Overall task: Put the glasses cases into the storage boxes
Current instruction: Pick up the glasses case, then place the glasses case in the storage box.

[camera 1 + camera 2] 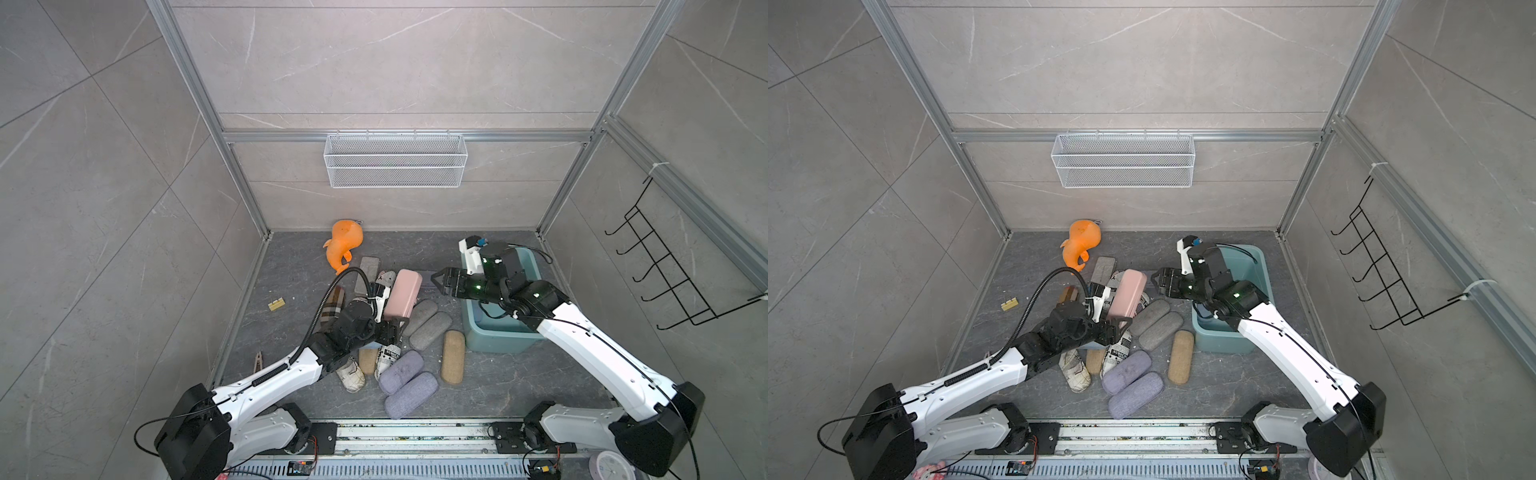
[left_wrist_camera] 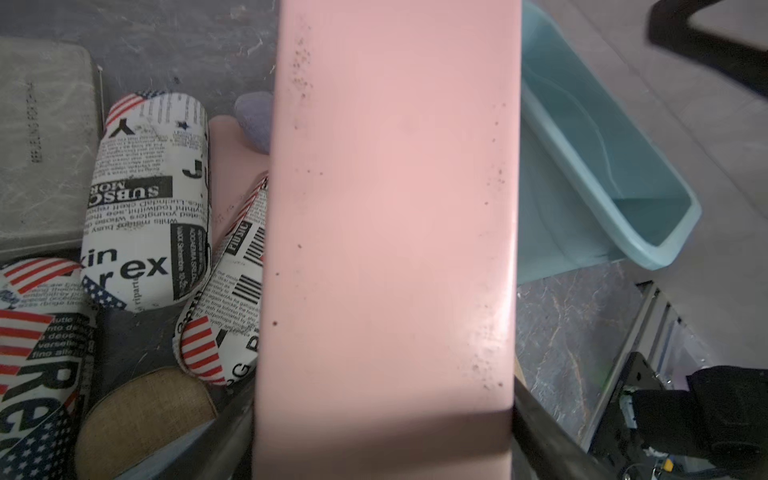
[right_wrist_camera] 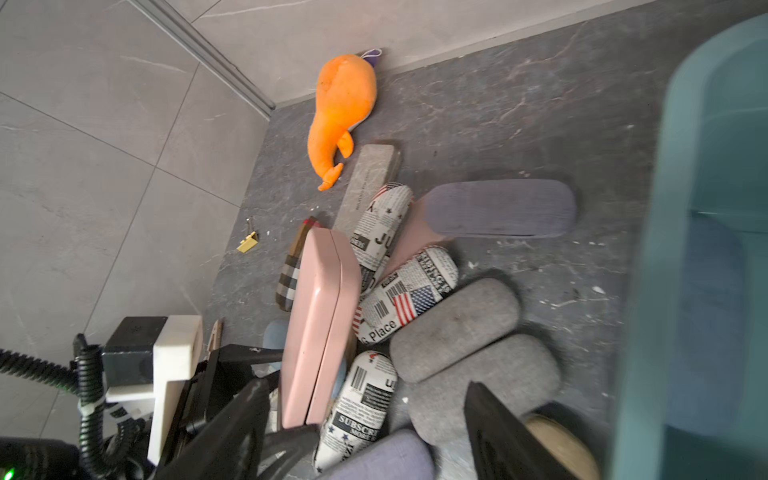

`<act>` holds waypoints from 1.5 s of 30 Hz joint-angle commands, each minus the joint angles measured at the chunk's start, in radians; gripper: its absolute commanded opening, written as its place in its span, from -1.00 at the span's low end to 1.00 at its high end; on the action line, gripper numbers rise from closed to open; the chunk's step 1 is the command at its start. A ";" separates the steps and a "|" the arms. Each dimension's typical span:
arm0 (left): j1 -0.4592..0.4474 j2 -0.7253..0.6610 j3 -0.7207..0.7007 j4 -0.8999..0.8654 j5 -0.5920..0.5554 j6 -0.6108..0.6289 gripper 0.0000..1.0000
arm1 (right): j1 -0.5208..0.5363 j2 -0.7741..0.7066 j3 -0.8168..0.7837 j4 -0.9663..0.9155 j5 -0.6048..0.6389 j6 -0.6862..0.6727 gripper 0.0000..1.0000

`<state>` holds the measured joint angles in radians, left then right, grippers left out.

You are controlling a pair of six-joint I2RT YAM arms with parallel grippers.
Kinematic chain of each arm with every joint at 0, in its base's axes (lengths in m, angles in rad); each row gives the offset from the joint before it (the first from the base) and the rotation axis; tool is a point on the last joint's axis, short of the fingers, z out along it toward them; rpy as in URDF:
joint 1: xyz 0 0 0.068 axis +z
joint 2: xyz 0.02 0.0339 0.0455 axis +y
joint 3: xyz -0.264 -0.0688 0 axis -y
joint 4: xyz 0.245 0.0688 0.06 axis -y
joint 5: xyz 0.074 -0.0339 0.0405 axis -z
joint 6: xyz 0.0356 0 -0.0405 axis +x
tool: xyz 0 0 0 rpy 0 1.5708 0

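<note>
My left gripper point(image 1: 397, 325) point(image 1: 1119, 322) point(image 2: 384, 449) is shut on one end of a pink glasses case point(image 1: 401, 293) point(image 1: 1128, 296) point(image 2: 386, 228) point(image 3: 320, 332), held tilted above the pile. Under it lie several cases: newspaper-print point(image 1: 390, 357) point(image 2: 145, 208), grey point(image 1: 430, 328) point(image 3: 457, 328), lilac point(image 1: 405, 382), tan point(image 1: 453, 356), brown plaid point(image 1: 334, 303). The teal storage box point(image 1: 498, 337) point(image 1: 1221, 345) point(image 2: 673, 232) point(image 3: 706, 208) stands right of the pile. My right gripper point(image 1: 438, 283) point(image 1: 1158, 282) point(image 3: 365, 436) hangs open beside the box's left rim, nothing between its fingers.
An orange plush toy point(image 1: 344, 251) point(image 3: 340, 112) lies at the back by the wall. A white wire basket point(image 1: 395, 160) hangs on the back wall, a black hook rack point(image 1: 673, 270) on the right wall. A small yellow piece point(image 1: 275, 304) lies left of the pile.
</note>
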<state>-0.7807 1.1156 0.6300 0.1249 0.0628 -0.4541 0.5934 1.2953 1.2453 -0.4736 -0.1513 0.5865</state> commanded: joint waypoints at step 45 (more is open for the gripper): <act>0.003 -0.528 -0.134 -0.494 -0.541 -0.320 0.97 | -0.319 0.182 0.277 -0.411 0.496 -0.356 -0.49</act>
<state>-0.7792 0.5655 0.4782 -0.3607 -0.4496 -0.7727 0.3038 1.4601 1.5871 -0.8284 0.2901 0.3000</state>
